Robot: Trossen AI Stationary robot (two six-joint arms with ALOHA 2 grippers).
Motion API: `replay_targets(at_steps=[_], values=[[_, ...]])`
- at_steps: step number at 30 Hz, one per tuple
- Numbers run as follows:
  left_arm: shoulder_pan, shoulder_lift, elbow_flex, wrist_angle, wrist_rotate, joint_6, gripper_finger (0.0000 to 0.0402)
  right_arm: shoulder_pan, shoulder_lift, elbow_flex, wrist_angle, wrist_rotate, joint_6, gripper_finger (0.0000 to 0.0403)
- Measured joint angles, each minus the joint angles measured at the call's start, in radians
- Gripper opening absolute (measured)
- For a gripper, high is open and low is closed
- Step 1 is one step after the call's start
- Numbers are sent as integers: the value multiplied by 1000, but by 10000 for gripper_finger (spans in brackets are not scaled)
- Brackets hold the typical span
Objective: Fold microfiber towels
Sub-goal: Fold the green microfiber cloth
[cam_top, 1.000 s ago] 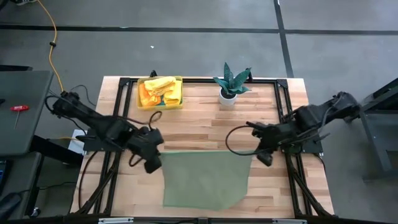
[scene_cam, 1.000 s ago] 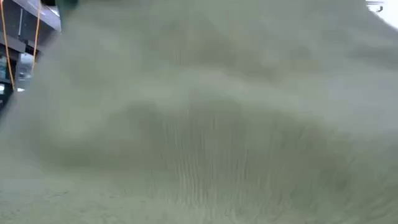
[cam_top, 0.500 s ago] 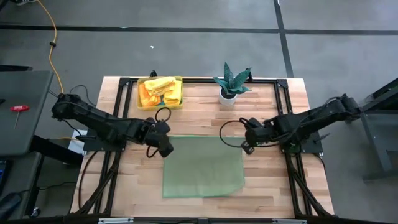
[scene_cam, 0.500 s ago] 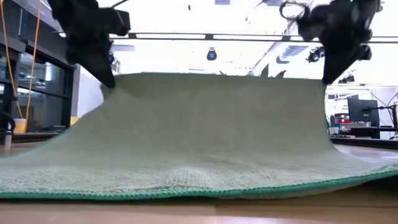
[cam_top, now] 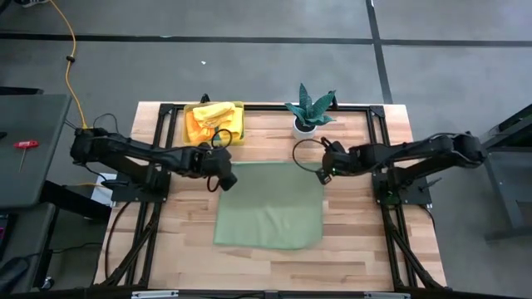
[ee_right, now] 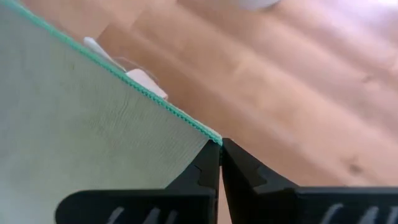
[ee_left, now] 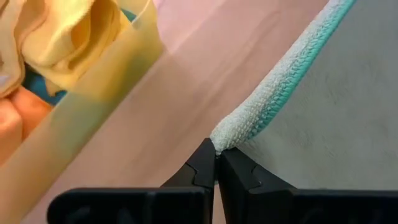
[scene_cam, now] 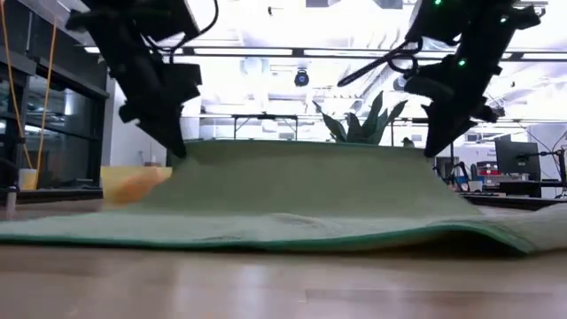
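A light green microfiber towel (cam_top: 270, 212) lies spread on the wooden table, its near part flat on the wood and its far edge (scene_cam: 301, 146) raised. My left gripper (cam_top: 223, 176) is shut on the towel's far left corner. My right gripper (cam_top: 322, 172) is shut on its far right corner. More towels, yellow and orange (cam_top: 212, 120), lie heaped in a yellow bin (cam_top: 243, 124) at the far left; a bit of teal blue shows among them in the left wrist view (ee_left: 56, 96). My left gripper pinches the towel's far left corner (ee_left: 225, 138) between its two fingers, at its stitched hem. The fingers slant down from the table's left. The corner is lifted a little; the towel slopes down to the table. My right gripper pinches the towel's far right corner (ee_right: 210, 138) between its two fingers, at the green hem. The fingers slant down from the table's right. The corner is lifted a little, and the far edge runs nearly straight between the two grippers.
A potted plant (cam_top: 307, 112) in a white pot stands at the far middle, just beyond the towel's far right corner. The black frame (cam_top: 378, 133) runs along the table's sides. Bare wood lies left and right of the towel.
Both grippers have carried the towel's far corners toward the table's far edge and lower. The towel, which hung up close before the low camera, has been drawn away from the near edge and laid out flat, only its far edge still raised.
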Motion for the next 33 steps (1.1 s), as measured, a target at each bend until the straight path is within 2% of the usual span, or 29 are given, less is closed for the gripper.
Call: replay_targets(at_steps=[6,11,15,18,25,33], values=[[81,11,-22,88,-31,87,0,-95,0,25,6,74,-89,0],[103,-12,-23,98,-44,165,0,-102,0,60,-3,90,-147,0],[88,-42,-23,95,43,260,0,-72,0,85,-32,54,-166,0],[57,-72,-23,92,109,266,0,-34,0,93,-81,28,-156,0],[-79,-149,-23,75,190,211,0,89,-4,101,-158,-87,-86,0],[-244,-174,-23,41,192,84,0,267,-5,101,-156,-187,86,0]])
